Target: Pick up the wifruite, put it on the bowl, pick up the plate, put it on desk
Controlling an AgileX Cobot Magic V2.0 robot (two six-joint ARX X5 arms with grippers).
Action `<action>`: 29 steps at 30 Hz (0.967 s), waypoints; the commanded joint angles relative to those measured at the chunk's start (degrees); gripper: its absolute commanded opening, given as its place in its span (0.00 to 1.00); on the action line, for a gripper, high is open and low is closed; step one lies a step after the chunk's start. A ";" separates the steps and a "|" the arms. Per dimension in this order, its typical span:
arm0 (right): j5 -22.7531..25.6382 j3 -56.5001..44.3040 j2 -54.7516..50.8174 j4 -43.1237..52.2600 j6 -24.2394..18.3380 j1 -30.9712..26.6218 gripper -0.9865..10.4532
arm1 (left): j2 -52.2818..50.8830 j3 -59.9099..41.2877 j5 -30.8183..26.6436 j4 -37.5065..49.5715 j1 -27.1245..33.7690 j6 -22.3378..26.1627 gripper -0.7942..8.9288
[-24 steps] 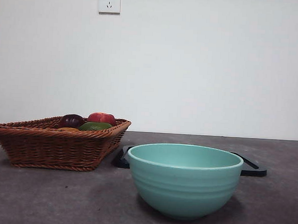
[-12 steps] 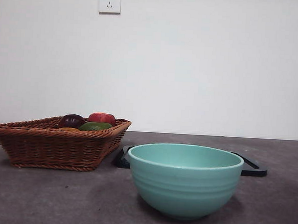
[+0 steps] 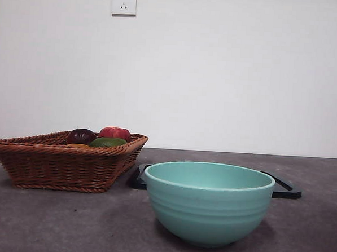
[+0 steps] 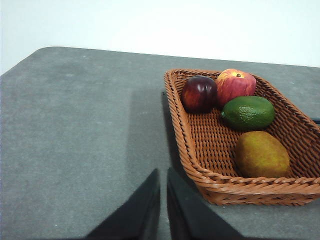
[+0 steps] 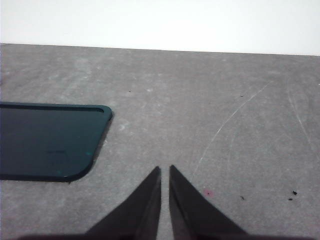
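While parked above the worktop (image 5: 210, 100), kept both claws nearly closed, gripping nothing. Left claw (image 4: 163, 172) beside basket (image 4: 200, 165) holding brownish fruit (image 4: 261, 154); right claw (image 5: 165, 170) near dark tray (image 5: 45, 140).

Glossy ceramic bowl (image 3: 208, 202), woven wicker basket (image 4: 200, 150), matt mottled desk (image 5: 210, 100), smooth dark tray (image 5: 47, 140)

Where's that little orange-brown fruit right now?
The orange-brown fruit lies in the wicker basket beside the green fruit; in the front view, the basket sits left of the mint bowl.

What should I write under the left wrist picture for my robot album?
The left gripper, jaws shut, beside a wicker basket holding the wifruite, an avocado, an apple and a plum.
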 commanded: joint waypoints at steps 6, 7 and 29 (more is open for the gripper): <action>-0.07 -0.31 -0.15 0.92 0.63 -0.09 0.11 | -0.07 -1.16 -0.22 0.81 0.13 -0.46 0.10; -0.04 -0.31 -0.15 0.92 0.63 -0.09 0.11 | -0.07 -1.16 -0.22 0.81 0.13 -0.48 0.10; -0.04 -0.31 -0.15 0.92 0.63 -0.09 0.11 | -0.07 -1.16 -0.22 0.81 0.13 -0.48 0.10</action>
